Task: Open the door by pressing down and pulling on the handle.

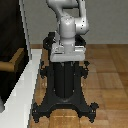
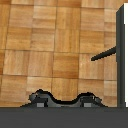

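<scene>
- One tall, flat, dark brown, almost black door panel [image 1: 11, 45] is seen at the exterior view's left edge; in the wrist view it appears as a thin, dark upright slab edge [image 2: 119, 55] against a white surface.
- One short, tan-brown, wood-coloured lever handle [image 1: 16, 60], a rounded bar, is seen sticking out from the dark panel; in the wrist view it shows as a dark, tapering bar [image 2: 103, 54] jutting sideways from the slab edge.
- One white frame [image 1: 27, 75], smooth and plain, is seen beside the panel.
- One black robot pedestal [image 1: 65, 85] with splayed, lobed feet is seen standing on the wooden parquet floor [image 1: 107, 75], which is laid in square blocks with visible grain.
- One white and grey arm [image 1: 69, 22] with rounded, glossy segments is mounted on the pedestal.
- The gripper's fingers are shown at the bottom of the wrist view, wide apart; nothing is seen held or touched.
- The handle and door lie well apart from the wrist camera, off to one side, with bare floor between.
</scene>
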Robot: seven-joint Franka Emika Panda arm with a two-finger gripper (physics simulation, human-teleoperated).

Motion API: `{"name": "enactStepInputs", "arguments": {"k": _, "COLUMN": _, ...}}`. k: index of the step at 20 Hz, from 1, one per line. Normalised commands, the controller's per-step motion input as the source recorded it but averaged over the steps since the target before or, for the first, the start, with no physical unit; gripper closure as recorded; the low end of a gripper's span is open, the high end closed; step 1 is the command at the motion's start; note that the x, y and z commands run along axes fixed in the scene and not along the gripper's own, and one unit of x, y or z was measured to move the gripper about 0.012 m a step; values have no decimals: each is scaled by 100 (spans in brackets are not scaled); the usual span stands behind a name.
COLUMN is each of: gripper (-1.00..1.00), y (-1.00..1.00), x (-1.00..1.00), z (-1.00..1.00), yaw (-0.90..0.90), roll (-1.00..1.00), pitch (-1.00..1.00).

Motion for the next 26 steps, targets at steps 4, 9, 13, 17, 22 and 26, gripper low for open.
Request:
{"name": "enactStepInputs", "arguments": {"k": 4, "gripper": -100, "y": 0, "x": 0, "z": 0, "yaw": 0, "roll": 0, "pitch": 0}}
{"name": "enactStepInputs", "arguments": {"k": 9, "gripper": -100, "y": 0, "x": 0, "z": 60, "yaw": 0, "roll": 0, "pitch": 0}}
{"name": "enactStepInputs", "arguments": {"k": 13, "gripper": -100, "y": 0, "x": 0, "z": 75, "yaw": 0, "roll": 0, "pitch": 0}}
{"name": "enactStepInputs", "arguments": {"k": 17, "gripper": -100, "y": 0, "x": 0, "z": 75, "yaw": 0, "roll": 0, "pitch": 0}}
{"name": "enactStepInputs", "arguments": {"k": 22, "gripper": -100, "y": 0, "x": 0, "z": 80, "yaw": 0, "roll": 0, "pitch": 0}}
{"name": "enactStepInputs", "arguments": {"k": 26, "gripper": -100, "y": 0, "x": 0, "z": 50, "yaw": 0, "roll": 0, "pitch": 0}}
